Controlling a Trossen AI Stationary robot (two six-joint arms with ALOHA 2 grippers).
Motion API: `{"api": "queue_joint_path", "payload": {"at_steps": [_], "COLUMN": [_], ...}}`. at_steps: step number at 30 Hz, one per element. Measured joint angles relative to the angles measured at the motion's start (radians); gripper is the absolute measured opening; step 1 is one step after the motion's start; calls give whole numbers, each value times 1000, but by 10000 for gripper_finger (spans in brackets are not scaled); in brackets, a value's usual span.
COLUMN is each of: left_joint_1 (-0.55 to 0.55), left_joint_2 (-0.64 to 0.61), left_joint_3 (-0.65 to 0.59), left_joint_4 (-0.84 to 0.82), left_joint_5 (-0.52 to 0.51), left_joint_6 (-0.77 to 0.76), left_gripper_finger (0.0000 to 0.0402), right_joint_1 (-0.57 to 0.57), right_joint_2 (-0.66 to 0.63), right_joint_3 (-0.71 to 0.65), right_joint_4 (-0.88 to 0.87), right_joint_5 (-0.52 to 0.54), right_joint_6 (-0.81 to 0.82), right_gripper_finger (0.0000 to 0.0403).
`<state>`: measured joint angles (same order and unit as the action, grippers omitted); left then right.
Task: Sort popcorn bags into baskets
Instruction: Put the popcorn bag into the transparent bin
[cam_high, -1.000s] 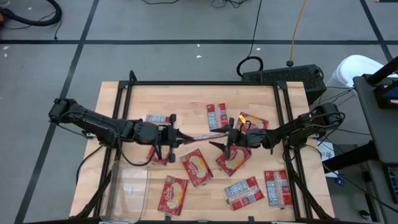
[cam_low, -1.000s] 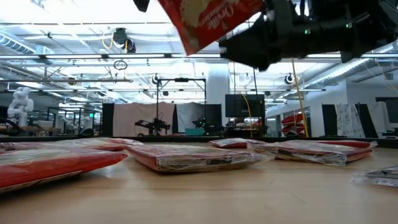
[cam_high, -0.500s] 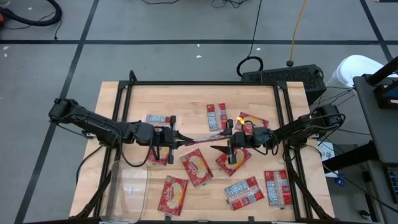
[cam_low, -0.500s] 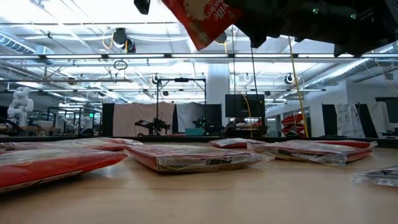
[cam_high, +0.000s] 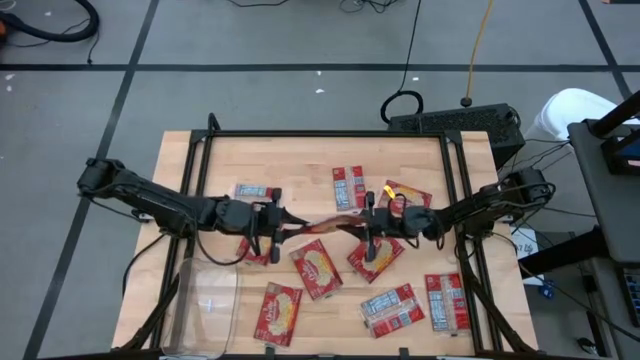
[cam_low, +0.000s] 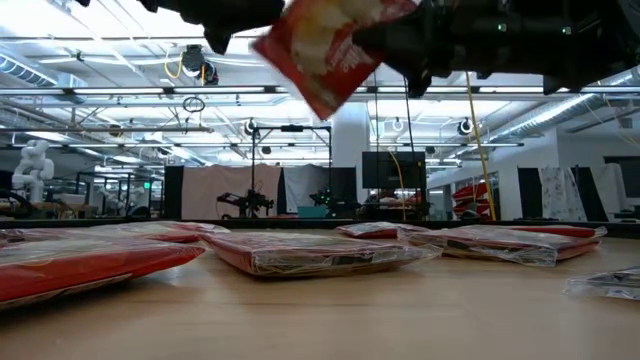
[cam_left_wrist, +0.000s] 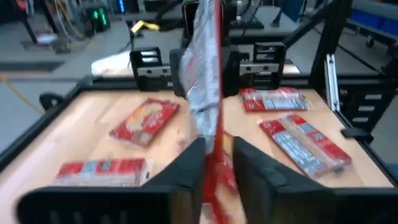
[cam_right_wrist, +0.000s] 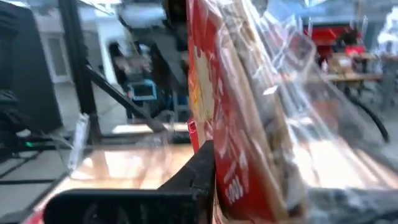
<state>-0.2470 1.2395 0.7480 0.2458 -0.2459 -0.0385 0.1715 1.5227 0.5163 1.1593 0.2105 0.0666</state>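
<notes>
One red popcorn bag (cam_high: 322, 224) hangs on edge in mid-air over the table's middle, between my two grippers; the low view shows it tilted (cam_low: 320, 50). My right gripper (cam_high: 362, 222) is shut on its right end. My left gripper (cam_high: 283, 224) is at its left end, fingers apart on either side of the bag's edge (cam_left_wrist: 214, 140); I cannot tell whether they touch it. Several more popcorn bags lie flat on the table, such as one (cam_high: 316, 270) under the held bag. The see-through basket (cam_high: 210, 300) stands at the near left corner. My right gripper pinches the bag's right end (cam_right_wrist: 233, 180) between its two fingers, one finger (cam_right_wrist: 198, 171) on each face. The fingers come level from the table's right side. The bag is lifted clear of the table, on edge, and reaches out toward my left gripper.
Loose bags lie at the far middle (cam_high: 348, 186), far left (cam_high: 252, 191), near middle (cam_high: 280, 312) and near right (cam_high: 447, 300). A black frame rail (cam_high: 330, 134) runs round the table. Bare wood shows along the far edge and the left side.
My right gripper has shut on the bag's right end. My left gripper has come down a little. The bag has stayed in the air and has tipped, sitting more slanted in the low view than before.
</notes>
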Motion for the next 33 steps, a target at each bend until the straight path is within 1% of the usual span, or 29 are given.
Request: {"api": "queue_joint_path", "payload": {"at_steps": [4, 6, 9, 12, 14, 16, 21, 23, 27, 33], "left_joint_1": [-7, -7, 0, 14, 26, 42, 85, 102, 132, 181], "left_joint_2": [-20, -19, -17, 3, 25, 54, 157, 203, 305, 456], "left_joint_3": [64, 101, 147, 191, 225, 262, 372, 418, 518, 685], "left_joint_4": [-139, -156, -166, -181, -213, -272, -436, -505, -578, -700], "left_joint_5": [-76, -98, -118, -113, -88, -69, -57, -24, 19, 93], "left_joint_6": [-23, -27, -21, 3, 11, 11, 12, 17, 40, 86], "left_gripper_finger": [164, 190, 220, 238, 244, 245, 236, 235, 234, 234], "right_joint_1": [0, -1, -9, -21, -25, -29, -48, -54, -60, -60], "right_joint_2": [0, 0, 0, 0, 0, 0, 0, 0, 0, 0], "right_joint_3": [1, 4, 37, 100, 134, 154, 158, 158, 159, 159], "right_joint_4": [-103, -173, -342, -515, -622, -672, -700, -711, -749, -754], "right_joint_5": [37, 82, 110, 118, 133, 133, 131, 130, 129, 129], "right_joint_6": [26, 32, 54, 77, 81, 69, 52, 51, 53, 52], "right_gripper_finger": [13, 9, 11, 19, 21, 21, 17, 17, 17, 16]}}
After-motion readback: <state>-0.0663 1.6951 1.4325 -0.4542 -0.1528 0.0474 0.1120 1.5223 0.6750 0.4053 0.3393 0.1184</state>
